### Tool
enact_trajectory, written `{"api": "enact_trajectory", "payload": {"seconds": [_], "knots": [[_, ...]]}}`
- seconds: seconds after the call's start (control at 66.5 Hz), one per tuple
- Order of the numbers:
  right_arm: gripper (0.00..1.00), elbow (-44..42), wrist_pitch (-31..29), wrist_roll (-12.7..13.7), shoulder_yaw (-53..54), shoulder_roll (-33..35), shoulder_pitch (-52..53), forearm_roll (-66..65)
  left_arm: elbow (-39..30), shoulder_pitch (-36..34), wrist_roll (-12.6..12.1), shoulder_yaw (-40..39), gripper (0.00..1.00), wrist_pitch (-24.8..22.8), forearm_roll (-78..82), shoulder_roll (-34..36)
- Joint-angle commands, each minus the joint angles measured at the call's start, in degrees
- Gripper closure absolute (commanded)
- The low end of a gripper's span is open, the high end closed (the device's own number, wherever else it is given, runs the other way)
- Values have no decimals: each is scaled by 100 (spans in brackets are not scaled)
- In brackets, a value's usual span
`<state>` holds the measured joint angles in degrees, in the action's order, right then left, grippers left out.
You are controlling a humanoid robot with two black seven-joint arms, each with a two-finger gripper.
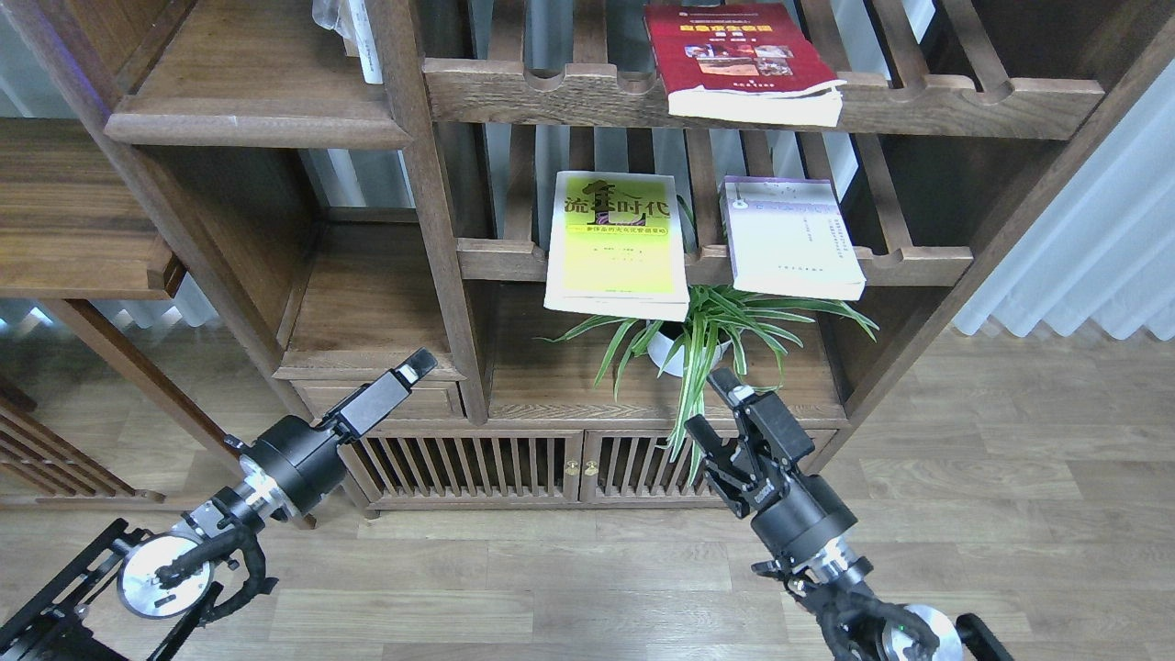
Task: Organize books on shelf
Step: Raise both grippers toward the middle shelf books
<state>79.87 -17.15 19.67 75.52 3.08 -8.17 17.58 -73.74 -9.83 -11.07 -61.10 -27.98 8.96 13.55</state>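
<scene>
Red book (742,57): flat on the upper slatted rack (918,106), near edge hanging over the notched front rail.
Yellow book (617,248): flat on the lower slatted rack (918,266), left part, front edge past the rail.
Lilac book (791,240): same lower rack, right of the yellow one, a gap between them, also overhanging the rail.
Shelf (257,96): solid dark board, upper left, thick moulded front edge; no book on the part in view.
Plant (707,321): in a white pot under the lower rack, leaves reaching up beneath both books.
Left pincer (418,364): low, in front of the small drawer (386,401), pointing up and right; seen end-on, fingers not separable, spread or pressed together cannot be told.
Right pincer (714,404): below the plant, in front of the cabinet doors (514,468), fingers spread, holding nothing.
</scene>
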Motion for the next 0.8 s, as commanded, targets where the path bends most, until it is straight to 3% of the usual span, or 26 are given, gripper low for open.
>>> {"api": "enact_trajectory", "payload": {"seconds": [0.0,0.195,0.782], "knots": [[1,-42,-16,2,-37,-9,79,-9,9,157,0,-16,0,-2,10,-10],[1,-156,-16,11,376,-290,140,-9,9,175,0,-218,0,-2,1,-45],[1,-947,54,-33,288,-220,623,-44,422,166,53,-658,0,-2,-61,-441]]}}
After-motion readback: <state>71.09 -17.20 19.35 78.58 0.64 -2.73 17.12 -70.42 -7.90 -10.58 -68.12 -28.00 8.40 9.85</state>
